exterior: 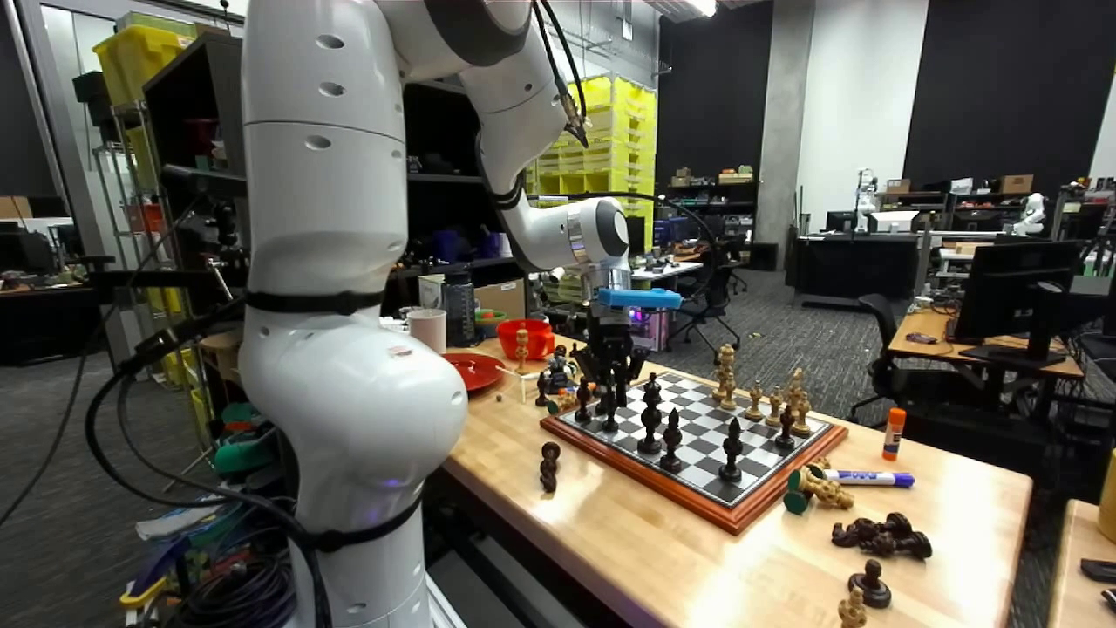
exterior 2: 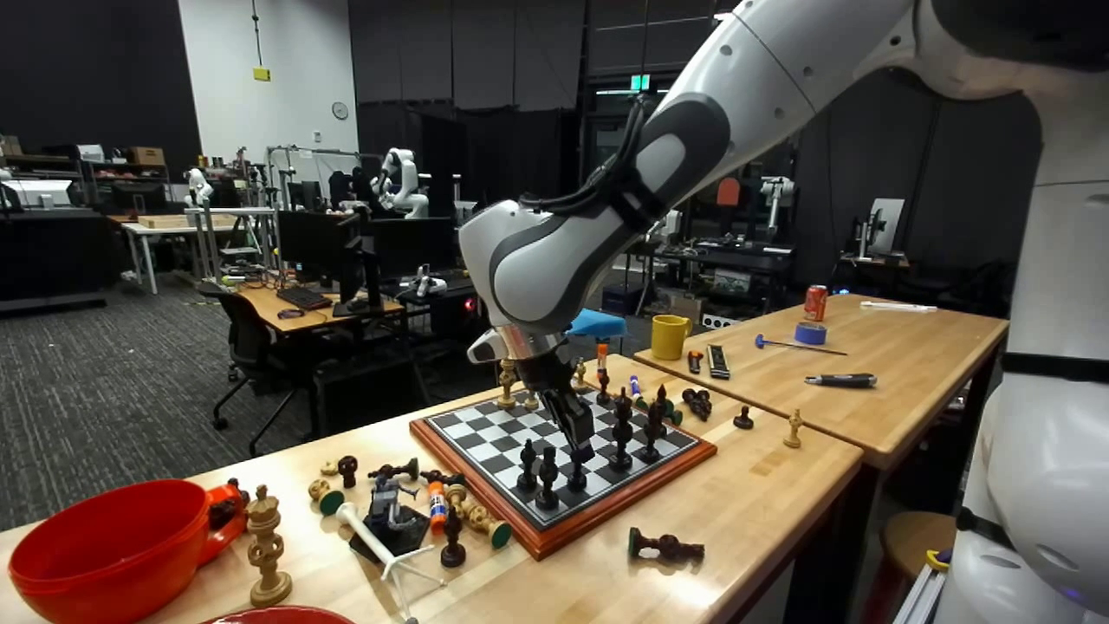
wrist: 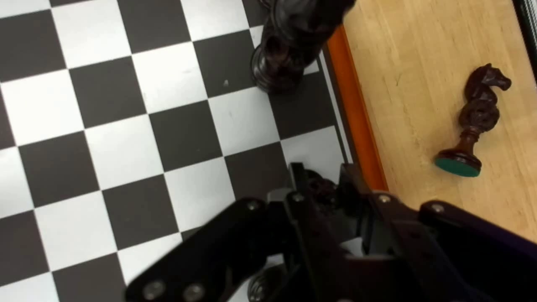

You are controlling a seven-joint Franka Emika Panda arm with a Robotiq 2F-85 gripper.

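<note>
Black end effector (wrist: 324, 168), at dk chess pc (exterior 2: 577, 476), can't tell if clamped; b/w bd (wrist: 121, 144) below

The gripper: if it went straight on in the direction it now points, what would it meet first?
Going down, the gripper would probably meet the dark chess piece seen between its fingers; if they slid past it, the chessboard beneath. Whether they touch the piece now is unclear.
</note>
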